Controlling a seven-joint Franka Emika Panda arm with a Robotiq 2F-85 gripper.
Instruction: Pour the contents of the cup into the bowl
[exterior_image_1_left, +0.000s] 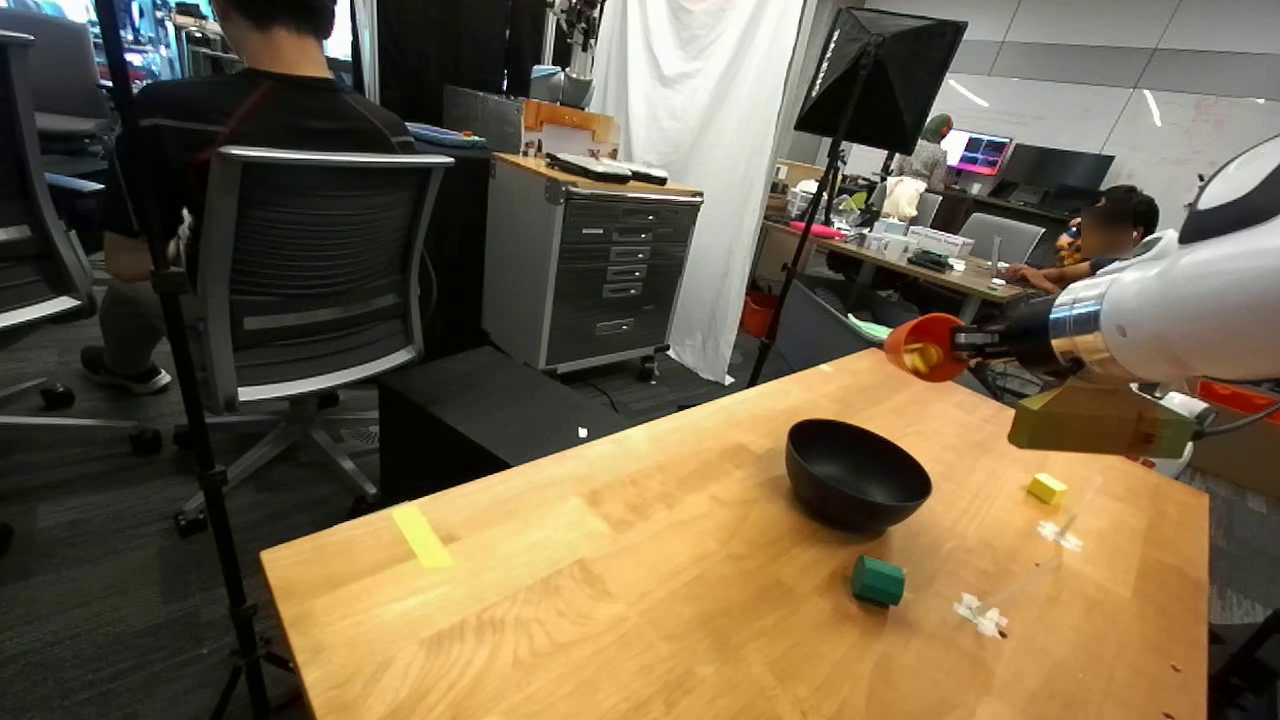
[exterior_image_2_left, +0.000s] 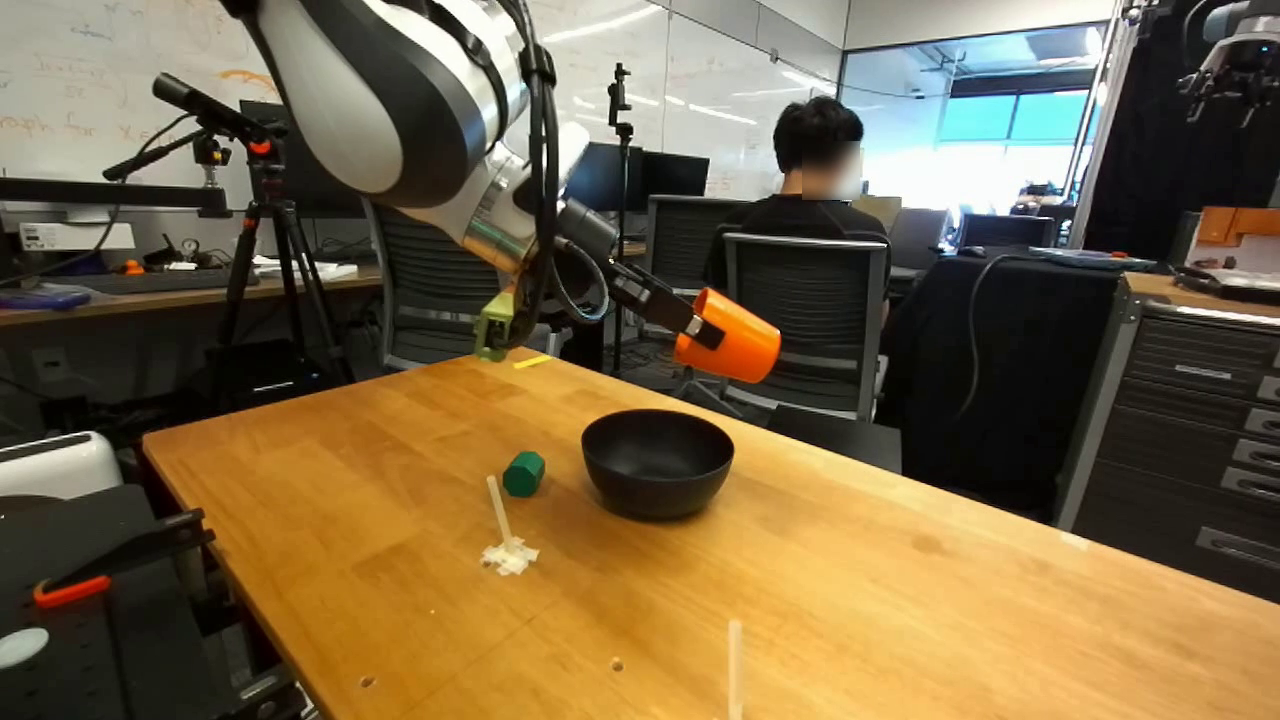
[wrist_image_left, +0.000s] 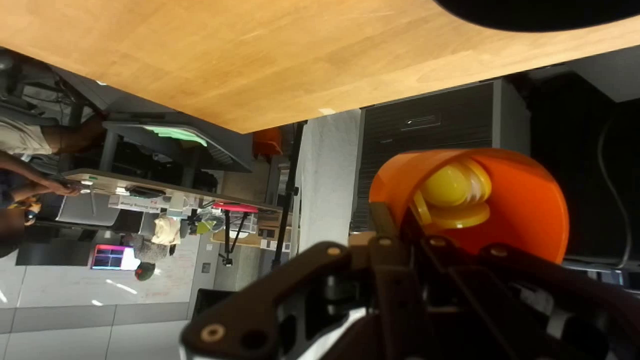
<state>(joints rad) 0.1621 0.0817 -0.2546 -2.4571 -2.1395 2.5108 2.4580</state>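
Up off the table (exterior_image_1_left: 560, 620), higher than the bowl (exterior_image_1_left: 858, 475), I hold the cup (exterior_image_2_left: 735, 337) tilted well over, its mouth turned back toward my wrist. Inside lie the contents (wrist_image_left: 446, 186), a few rounded yellow pieces resting against the cup's side (they show in an exterior view as well). The bowl stands upright on the table, apart from the cup, its dark inside showing in both exterior views; whether the cup is right over its rim I cannot tell. My gripper (exterior_image_2_left: 702, 329) is clamped on the cup's wall at the rim, one finger inside the mouth and one outside. My arm (exterior_image_2_left: 430, 110) comes down at a slant from the upper left in an exterior view. Near the bowl, not touching it, sits the green block (exterior_image_2_left: 523, 474). White pieces (exterior_image_2_left: 510, 557) surround the foot of a pale stick (exterior_image_2_left: 499, 512), and a yellow strip (exterior_image_1_left: 422, 536) lies near a table corner.
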